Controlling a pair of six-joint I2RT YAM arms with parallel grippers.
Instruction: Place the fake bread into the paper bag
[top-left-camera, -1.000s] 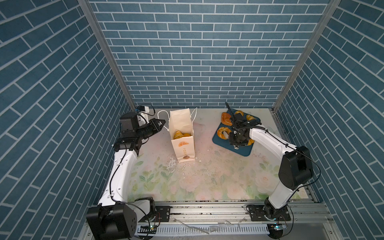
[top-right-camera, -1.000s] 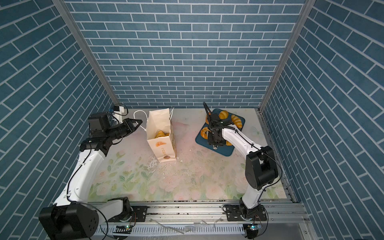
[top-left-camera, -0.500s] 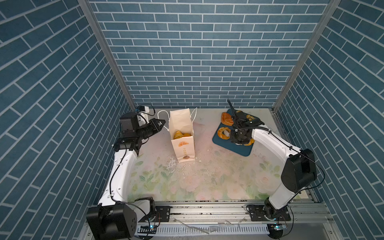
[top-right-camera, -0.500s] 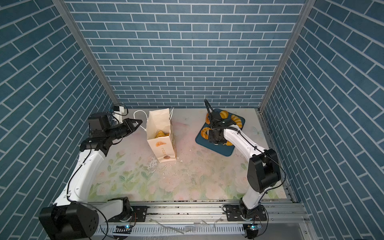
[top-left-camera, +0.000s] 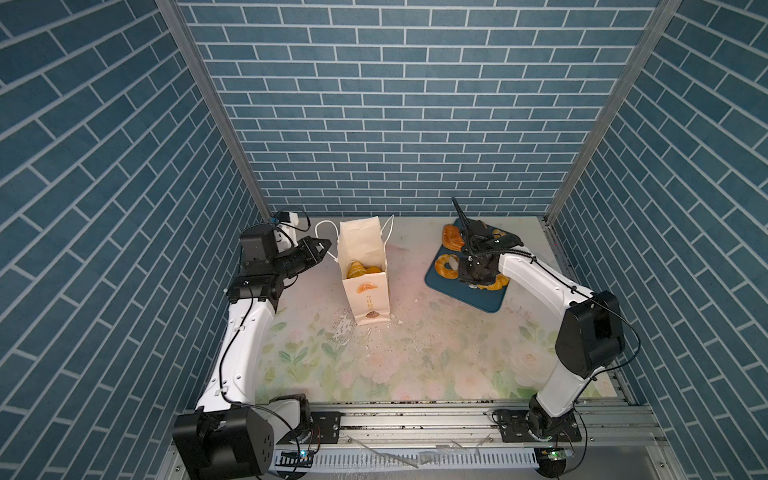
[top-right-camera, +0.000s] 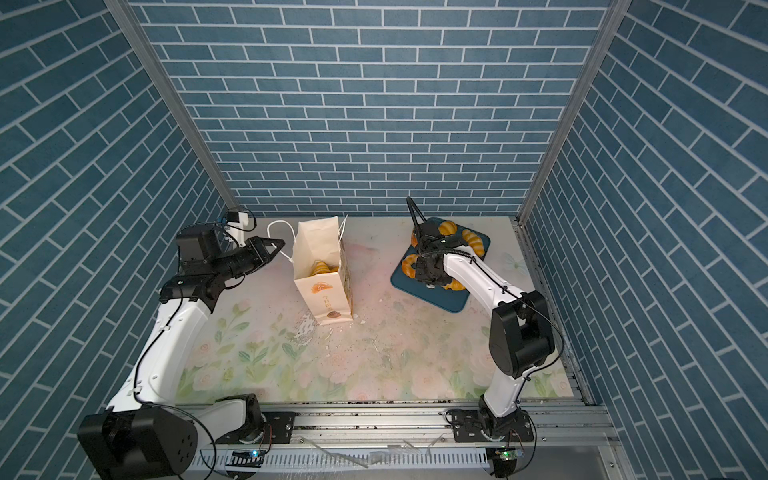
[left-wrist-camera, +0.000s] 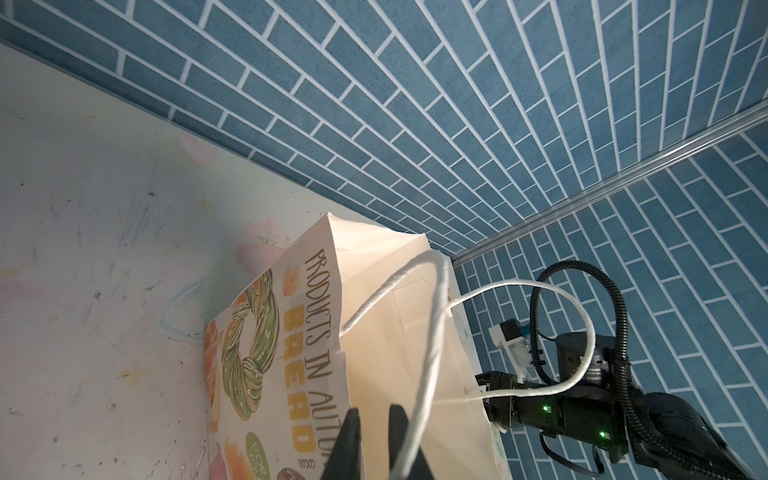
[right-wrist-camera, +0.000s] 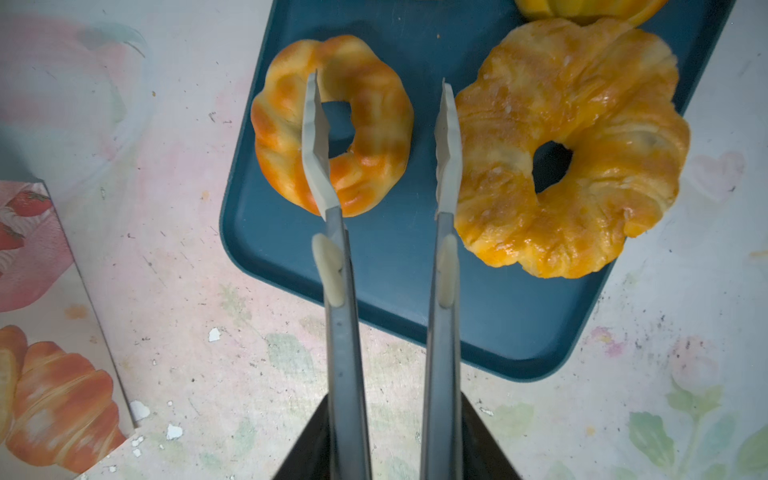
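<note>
The paper bag (top-left-camera: 365, 291) (top-right-camera: 324, 291) stands upright and open at the middle left, with golden fake bread (top-left-camera: 361, 270) inside. My left gripper (top-left-camera: 322, 247) (left-wrist-camera: 376, 419) is shut on a white cord handle (left-wrist-camera: 432, 316), off the bag's left side. More fake bread lies on the dark blue tray (top-left-camera: 469, 295). My right gripper (top-left-camera: 478, 270) (right-wrist-camera: 392, 440) is shut on metal tongs (right-wrist-camera: 340, 291). Their tips stand apart, astride one side of a small ring doughnut (right-wrist-camera: 374, 166). A larger ring pastry (right-wrist-camera: 582, 104) lies beside it.
Croissants (top-right-camera: 473, 241) and a brown pastry (top-left-camera: 451, 239) sit at the tray's far end. Crumbs and paper flakes (top-left-camera: 345, 328) litter the floral mat in front of the bag. Blue brick walls close in on three sides.
The right gripper and its tongs shifted slightly over the tray's near end. The left arm and the bag stayed still.
</note>
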